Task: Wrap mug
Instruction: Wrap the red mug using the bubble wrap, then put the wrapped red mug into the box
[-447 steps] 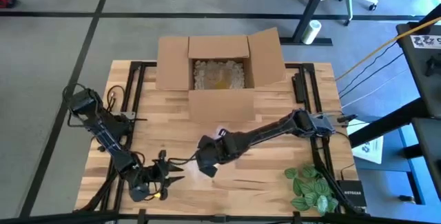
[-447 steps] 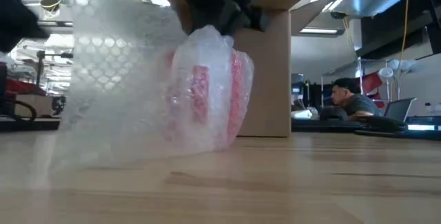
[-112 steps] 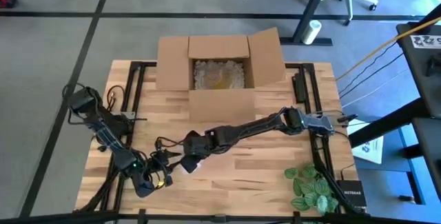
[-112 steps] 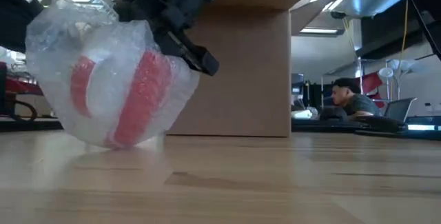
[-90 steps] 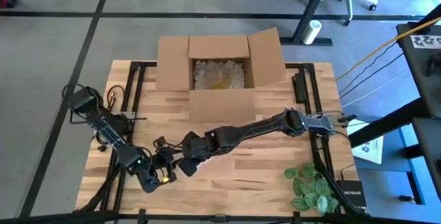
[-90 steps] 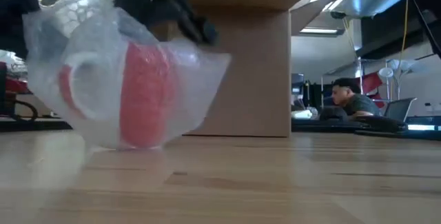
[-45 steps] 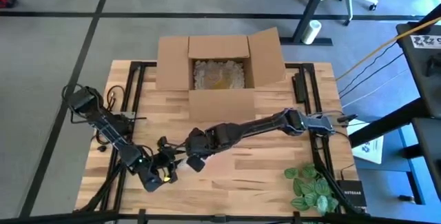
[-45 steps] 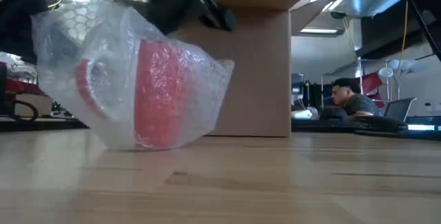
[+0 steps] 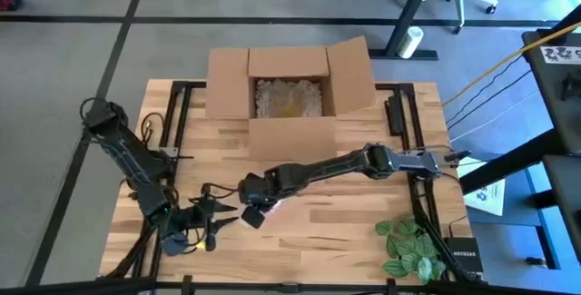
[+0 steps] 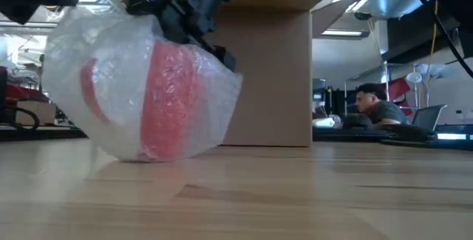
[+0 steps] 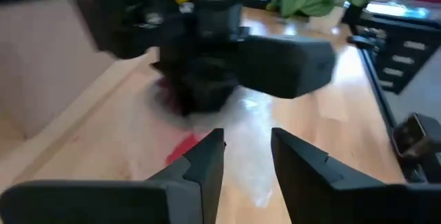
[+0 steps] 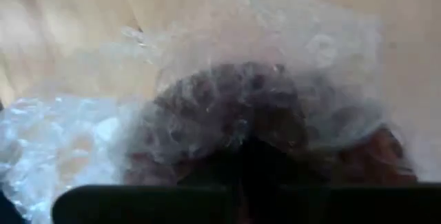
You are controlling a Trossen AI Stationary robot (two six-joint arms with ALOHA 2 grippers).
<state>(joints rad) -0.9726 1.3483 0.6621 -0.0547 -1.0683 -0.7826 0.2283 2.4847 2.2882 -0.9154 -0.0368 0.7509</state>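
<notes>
Mug [image 10: 174,100], red, swathed in bubble wrap [image 10: 89,63], clamped from above by right gripper [image 9: 254,206]; left gripper [image 9: 222,218] just beside, fingers narrowly parted, empty.

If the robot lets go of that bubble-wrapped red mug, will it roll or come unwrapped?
The mug lies on its side, so it would probably rock or roll a little. The bubble wrap looks loose and floppy, with nothing visibly fastening it, so it would likely spring open once the right pincer releases.

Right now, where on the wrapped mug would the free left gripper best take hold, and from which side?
Probably the bundle's loose bubble wrap near the mug handle, approached from the left gripper's own side; the right gripper already covers the top.
</notes>
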